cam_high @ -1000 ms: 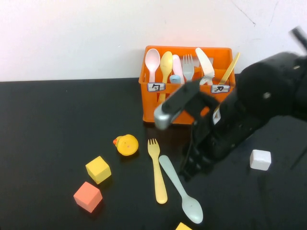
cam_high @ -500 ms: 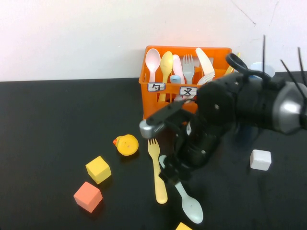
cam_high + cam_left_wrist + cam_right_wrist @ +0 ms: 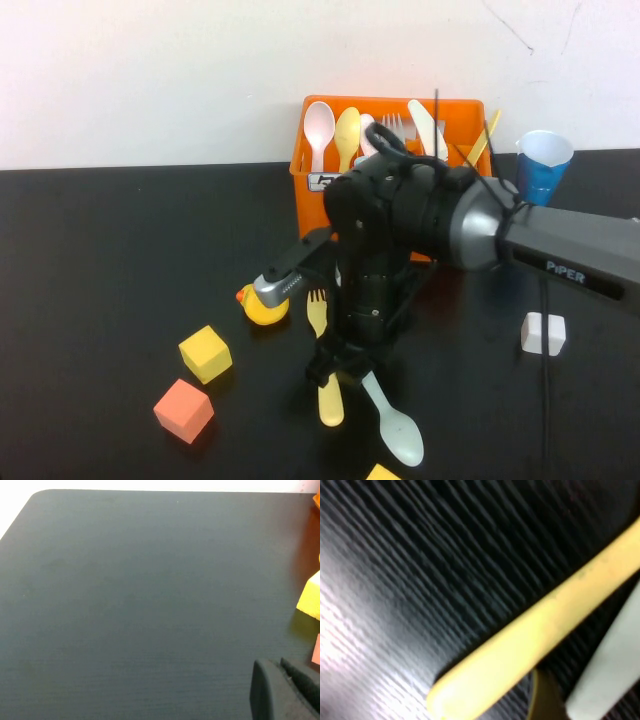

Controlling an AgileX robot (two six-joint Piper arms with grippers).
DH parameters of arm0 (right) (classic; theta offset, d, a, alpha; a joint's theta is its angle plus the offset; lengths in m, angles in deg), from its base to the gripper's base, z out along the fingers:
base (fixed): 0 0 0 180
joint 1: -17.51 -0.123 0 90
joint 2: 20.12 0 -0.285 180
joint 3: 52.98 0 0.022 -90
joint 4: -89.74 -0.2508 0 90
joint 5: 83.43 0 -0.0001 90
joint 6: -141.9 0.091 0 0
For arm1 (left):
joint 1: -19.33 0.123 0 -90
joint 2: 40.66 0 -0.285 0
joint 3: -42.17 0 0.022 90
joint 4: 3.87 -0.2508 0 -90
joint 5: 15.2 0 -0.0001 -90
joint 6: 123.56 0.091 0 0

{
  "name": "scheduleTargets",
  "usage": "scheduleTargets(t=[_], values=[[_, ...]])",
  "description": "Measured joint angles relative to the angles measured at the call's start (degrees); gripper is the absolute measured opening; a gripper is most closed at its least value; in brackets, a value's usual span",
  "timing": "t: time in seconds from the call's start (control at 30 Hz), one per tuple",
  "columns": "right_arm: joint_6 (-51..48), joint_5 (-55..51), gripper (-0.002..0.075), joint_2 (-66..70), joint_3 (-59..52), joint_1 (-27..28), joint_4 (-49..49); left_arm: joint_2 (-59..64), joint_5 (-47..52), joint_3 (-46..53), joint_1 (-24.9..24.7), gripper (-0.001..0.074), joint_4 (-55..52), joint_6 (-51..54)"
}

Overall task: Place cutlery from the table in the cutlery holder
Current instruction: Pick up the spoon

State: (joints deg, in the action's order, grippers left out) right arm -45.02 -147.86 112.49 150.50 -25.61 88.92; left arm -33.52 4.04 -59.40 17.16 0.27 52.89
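Observation:
My right gripper [image 3: 335,376] is low over the table [image 3: 120,260], open, with a dark finger on each side of the yellow fork [image 3: 329,402]. The fork lies flat with its tines toward the orange cutlery holder [image 3: 304,205]. A mint-green spoon [image 3: 398,432] lies just to the fork's right. The right wrist view shows the fork's handle [image 3: 530,635] and the spoon's handle [image 3: 610,670] close up. The holder at the back stands several utensils upright, a pink spoon [image 3: 319,125] among them. My left gripper [image 3: 272,665] is shut and empty over bare tabletop, out of the high view.
A yellow duck [image 3: 263,305] sits just left of the fork's tines. A yellow cube [image 3: 205,353] and an orange-red cube [image 3: 183,410] lie front left. A white cube [image 3: 543,333] is at the right, and a blue cup [image 3: 543,165] stands beside the holder.
My right arm has swung left and down from beside the holder onto the fork, and its jaws have widened. The fork's handle has shifted slightly left; the spoon has not moved.

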Motion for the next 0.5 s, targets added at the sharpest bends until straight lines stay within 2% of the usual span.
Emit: scheduleTargets(t=[0.2, 0.3, 0.4, 0.47, 0.5], values=[[2.1, -0.6, 0.0377, 1.2, 1.7, -0.3, -0.1, 0.0, 0.0, 0.0, 0.0, -0.0001, 0.0, -0.1], [3.8, -0.6, 0.0351, 1.2, 1.8, 0.0, -0.1, 0.0, 0.0, 0.0, 0.0, -0.0001, 0.0, -0.1], [4.3, -0.4, 0.0267, 1.3, 1.8, 0.0, -0.1, 0.0, 0.0, 0.0, 0.0, -0.0001, 0.0, -0.1], [4.5, -0.4, 0.0179, 1.3, 1.8, 0.1, 0.0, 0.0, 0.0, 0.0, 0.0, -0.0001, 0.0, -0.1], [4.5, -0.4, 0.0169, 1.3, 1.8, 0.1, 0.0, 0.0, 0.0, 0.0, 0.0, -0.0001, 0.0, 0.0]])
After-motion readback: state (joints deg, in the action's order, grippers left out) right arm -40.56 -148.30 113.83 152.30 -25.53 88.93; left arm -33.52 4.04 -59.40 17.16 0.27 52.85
